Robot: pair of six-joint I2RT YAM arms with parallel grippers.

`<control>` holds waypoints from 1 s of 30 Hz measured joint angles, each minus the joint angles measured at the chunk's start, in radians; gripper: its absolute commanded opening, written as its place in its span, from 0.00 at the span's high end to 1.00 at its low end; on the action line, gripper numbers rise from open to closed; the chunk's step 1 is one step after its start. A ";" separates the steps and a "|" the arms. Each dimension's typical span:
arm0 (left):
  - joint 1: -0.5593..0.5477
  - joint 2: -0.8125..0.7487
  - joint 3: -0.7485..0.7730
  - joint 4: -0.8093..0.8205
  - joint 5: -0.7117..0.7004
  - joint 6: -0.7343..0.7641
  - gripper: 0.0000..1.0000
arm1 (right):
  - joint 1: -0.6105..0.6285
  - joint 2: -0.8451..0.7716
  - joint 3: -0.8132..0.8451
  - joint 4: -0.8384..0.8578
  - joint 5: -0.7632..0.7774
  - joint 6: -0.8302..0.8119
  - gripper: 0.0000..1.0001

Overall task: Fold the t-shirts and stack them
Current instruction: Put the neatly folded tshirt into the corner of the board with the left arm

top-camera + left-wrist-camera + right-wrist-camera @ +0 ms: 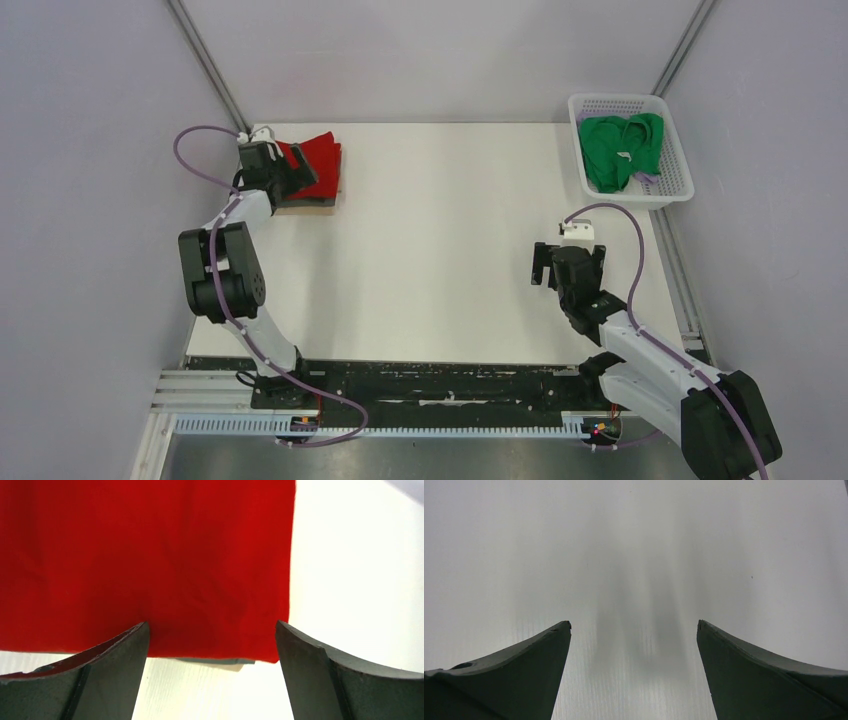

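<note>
The red t-shirt (318,165) lies folded in the far left corner of the white surface (440,230). A tan layer (305,208) peeks out from under its near edge, so it sits on top of a stack. In the left wrist view the red t-shirt (150,565) fills most of the frame, smooth apart from a few soft creases. A thin grey strip (215,661) shows just below its near hem.

The left pincer (296,172) hangs over the near part of that stack with its 2 fingers spread wide and nothing between them. Seen from its own camera, the left pincer (212,625) has its tips inside the red hem (whether they touch the cloth cannot be told).

The right pincer (568,262) is well apart from the stack, over bare surface on the right side. It is also wide open and empty, and the right pincer (634,624) frames only white board and its own faint shadow.

In the far right corner stands a white lattice basket (677,150) with a crumpled green t-shirt (620,150) inside it.
</note>
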 measured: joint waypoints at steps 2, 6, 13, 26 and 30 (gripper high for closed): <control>0.000 0.010 -0.037 -0.002 0.011 -0.009 0.00 | 0.000 0.000 0.000 0.001 -0.003 -0.003 0.02; 0.000 0.024 -0.039 0.008 0.001 -0.009 0.00 | 0.000 0.000 0.000 0.003 -0.003 -0.003 0.02; 0.000 0.024 -0.044 0.014 -0.032 -0.008 0.00 | 0.000 0.000 0.000 0.003 -0.003 -0.004 0.02; -0.001 0.069 -0.049 -0.001 -0.059 -0.008 0.00 | 0.000 0.000 0.000 0.003 0.003 -0.005 0.02; -0.001 0.073 -0.054 -0.013 -0.068 -0.008 0.00 | 0.000 0.001 0.000 0.003 0.007 -0.005 0.02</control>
